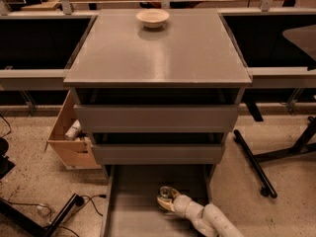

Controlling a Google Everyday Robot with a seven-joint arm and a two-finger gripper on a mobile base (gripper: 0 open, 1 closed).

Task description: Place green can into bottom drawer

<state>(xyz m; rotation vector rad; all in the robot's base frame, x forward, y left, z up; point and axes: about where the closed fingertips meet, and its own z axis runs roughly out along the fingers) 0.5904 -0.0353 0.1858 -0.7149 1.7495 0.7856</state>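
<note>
The bottom drawer (136, 209) is pulled open at the foot of the grey cabinet (158, 53), a shallow grey tray. My gripper (166, 201) reaches in from the lower right on a white arm (212, 221) and is low inside the drawer, near its middle. It is opening around the green can (167, 192), whose silver top faces up and whose body is mostly hidden by the gripper. The can is at or just above the drawer floor; I cannot tell whether it touches.
Two grey-fronted drawers (157, 117) above are shut. A cream bowl (152, 18) sits on the cabinet top at the back. An open cardboard box (69, 139) stands left of the cabinet. Cables (54, 211) lie on the floor at left, black stand legs (254, 164) at right.
</note>
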